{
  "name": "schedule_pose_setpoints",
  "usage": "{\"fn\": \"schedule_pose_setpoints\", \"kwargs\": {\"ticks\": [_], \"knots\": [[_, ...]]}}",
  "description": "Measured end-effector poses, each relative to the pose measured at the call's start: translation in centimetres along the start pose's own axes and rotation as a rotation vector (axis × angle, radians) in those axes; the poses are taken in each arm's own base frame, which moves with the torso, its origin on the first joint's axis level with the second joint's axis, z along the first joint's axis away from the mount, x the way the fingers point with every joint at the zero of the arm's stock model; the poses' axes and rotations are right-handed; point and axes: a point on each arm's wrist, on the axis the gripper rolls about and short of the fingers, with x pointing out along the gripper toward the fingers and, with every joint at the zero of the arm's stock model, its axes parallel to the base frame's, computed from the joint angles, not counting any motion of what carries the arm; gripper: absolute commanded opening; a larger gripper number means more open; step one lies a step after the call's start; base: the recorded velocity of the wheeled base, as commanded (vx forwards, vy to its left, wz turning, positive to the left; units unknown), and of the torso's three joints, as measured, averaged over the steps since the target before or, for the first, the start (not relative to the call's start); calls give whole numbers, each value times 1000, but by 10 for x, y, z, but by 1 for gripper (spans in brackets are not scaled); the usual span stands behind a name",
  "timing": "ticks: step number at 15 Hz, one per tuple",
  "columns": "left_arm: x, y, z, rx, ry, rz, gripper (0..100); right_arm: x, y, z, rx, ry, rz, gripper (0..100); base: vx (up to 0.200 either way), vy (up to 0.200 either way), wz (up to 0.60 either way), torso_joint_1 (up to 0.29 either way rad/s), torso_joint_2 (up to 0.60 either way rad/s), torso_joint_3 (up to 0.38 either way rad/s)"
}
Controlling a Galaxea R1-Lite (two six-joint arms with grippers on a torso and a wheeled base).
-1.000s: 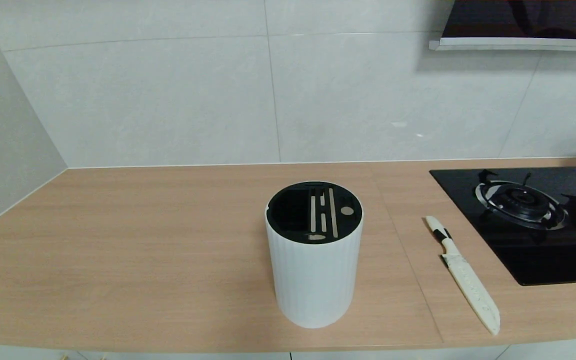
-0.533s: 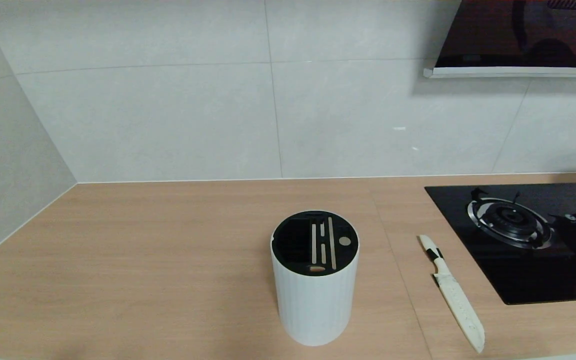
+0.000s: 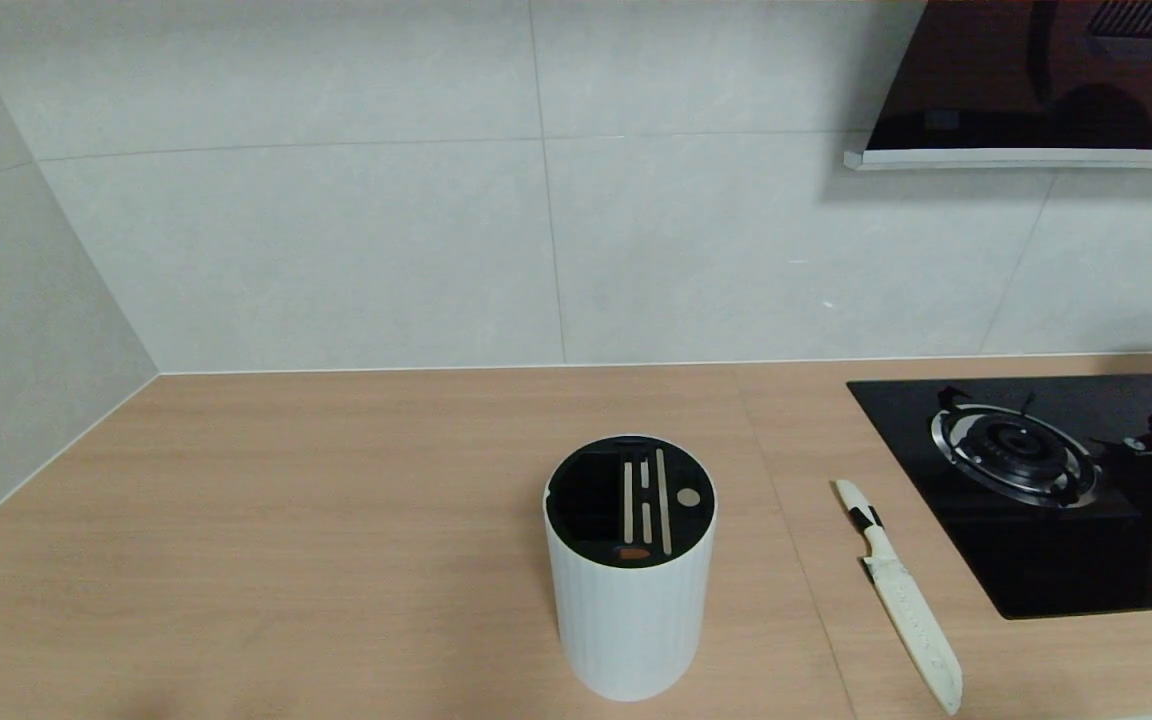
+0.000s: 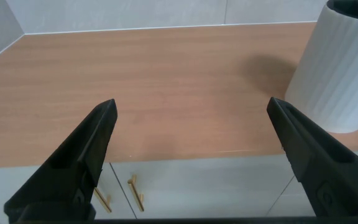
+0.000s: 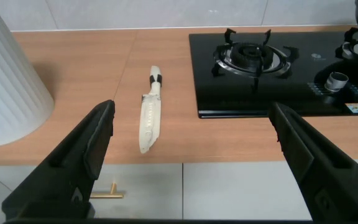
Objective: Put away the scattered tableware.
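Observation:
A white ribbed knife holder [image 3: 631, 590] with a black slotted top stands upright near the wooden counter's front edge. To its right a cream knife [image 3: 898, 595] with a black band on the handle lies flat, blade toward the front edge. In the left wrist view my left gripper [image 4: 190, 107] hangs open in front of the counter edge, with the holder [image 4: 340, 74] off to one side. In the right wrist view my right gripper [image 5: 191, 107] is open too, short of the counter edge, facing the knife [image 5: 151, 112] with the holder [image 5: 8, 87] beside it. Neither gripper holds anything.
A black gas stove [image 3: 1046, 500] with burner grates sits right of the knife, a dark range hood [image 3: 1036, 90] above it. Tiled walls close the back and left. The counter [image 3: 336, 520] left of the holder is bare. Gold cabinet handles [image 4: 135, 194] show below the edge.
The whole head view has shifted, so the camera moved: counter things sit lower in the picture and more wall shows. The knife and holder keep their places on the counter.

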Motion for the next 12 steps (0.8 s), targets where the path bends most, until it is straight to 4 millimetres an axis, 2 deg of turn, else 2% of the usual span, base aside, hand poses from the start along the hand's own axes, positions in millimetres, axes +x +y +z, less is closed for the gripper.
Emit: {"fn": "schedule_pose_setpoints", "kwargs": {"ticks": [7, 9, 12], "knots": [[0, 0, 0, -1, 0, 0, 100, 0, 0, 1, 0, -8, -11, 100, 0, 0, 0, 0, 0, 0], [0, 0, 0, -1, 0, 0, 100, -4, 0, 20, 18, -117, -13, 100, 0, 0, 0, 0, 0, 0], [0, 0, 0, -1, 0, 0, 100, -6, 0, 37, 19, -133, 25, 100, 0, 0, 0, 0, 0, 0]]}}
